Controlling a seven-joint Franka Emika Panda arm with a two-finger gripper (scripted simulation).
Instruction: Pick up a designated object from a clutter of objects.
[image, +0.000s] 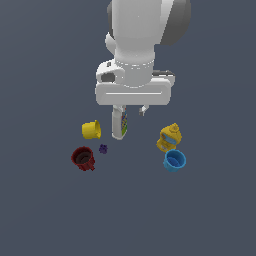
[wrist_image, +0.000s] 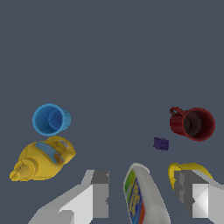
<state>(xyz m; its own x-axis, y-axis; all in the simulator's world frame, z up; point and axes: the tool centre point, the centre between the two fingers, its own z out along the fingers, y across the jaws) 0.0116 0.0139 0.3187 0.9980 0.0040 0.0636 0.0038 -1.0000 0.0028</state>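
Hovering above the clutter with its fingers spread wide and nothing between them, the gripper sat over the white bottle, well apart from the blue cup. The cup lay at the exterior view's right, just beside the yellow bottle. A sound approach likely required shifting over the cup, then descending so one finger cleared the yellow bottle.

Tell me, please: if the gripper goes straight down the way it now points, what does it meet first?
Most likely the white labelled bottle, which lies between the open jaws of the gripper in the wrist view. Depth is unclear.
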